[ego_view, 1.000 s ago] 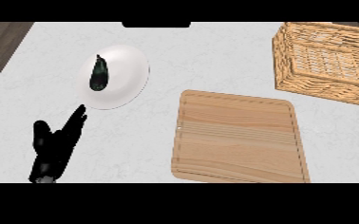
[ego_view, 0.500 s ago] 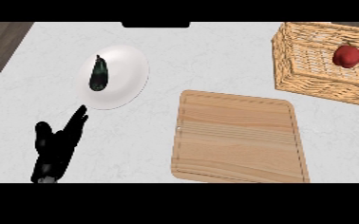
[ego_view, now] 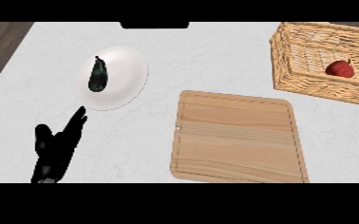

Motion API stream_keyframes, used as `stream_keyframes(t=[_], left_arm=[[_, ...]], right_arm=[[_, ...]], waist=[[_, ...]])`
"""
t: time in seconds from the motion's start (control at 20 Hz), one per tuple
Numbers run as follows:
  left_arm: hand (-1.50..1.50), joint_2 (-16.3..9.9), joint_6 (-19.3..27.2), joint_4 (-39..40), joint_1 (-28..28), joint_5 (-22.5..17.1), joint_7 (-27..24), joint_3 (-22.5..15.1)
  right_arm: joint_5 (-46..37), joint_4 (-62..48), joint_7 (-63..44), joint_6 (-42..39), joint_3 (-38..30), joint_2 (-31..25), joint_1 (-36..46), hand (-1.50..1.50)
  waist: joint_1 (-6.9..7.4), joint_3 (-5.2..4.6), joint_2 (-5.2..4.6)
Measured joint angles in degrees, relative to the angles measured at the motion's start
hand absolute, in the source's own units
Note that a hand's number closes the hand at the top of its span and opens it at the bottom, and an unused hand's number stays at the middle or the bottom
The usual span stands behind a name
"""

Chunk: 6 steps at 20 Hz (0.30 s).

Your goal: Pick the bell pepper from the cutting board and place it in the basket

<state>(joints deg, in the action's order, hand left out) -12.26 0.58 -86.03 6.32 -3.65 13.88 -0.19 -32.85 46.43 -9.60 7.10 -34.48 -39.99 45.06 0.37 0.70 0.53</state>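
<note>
A red bell pepper (ego_view: 341, 69) lies inside the wicker basket (ego_view: 298, 61) at the far right of the counter. The wooden cutting board (ego_view: 238, 137) sits in front of the basket with nothing on it. My left hand (ego_view: 56, 149) rests open at the lower left, fingers pointing up toward the plate. No hand touches the pepper. My right hand does not show.
A white plate (ego_view: 126, 73) at the left holds a dark eggplant (ego_view: 97, 75). The pale counter runs between the plate and the board. A dark edge (ego_view: 10, 38) bounds the counter at the far left.
The bell pepper appeared in the basket and has settled lower and to the left inside it. My left hand has stayed put.
</note>
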Motion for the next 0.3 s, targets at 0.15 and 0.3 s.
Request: stream_keyframes(t=[0.15,0.3], left_arm=[[0.00,-0.34,-0.57,-0.09,0.42,-0.24,-0.31,0.45],[0.00,0.08,-0.23,-0.27,0.84,0.09,-0.81,0.44]], right_arm=[[2.43,0.38,-0.09,-0.45,-2.76,-2.00,-1.44,-1.50],[4.05,0.22,-0.29,-1.24,-5.18,-4.87,-3.39,-1.50]], waist=[[-0.35,-0.02,0.12],[-0.58,-0.01,0.16]])
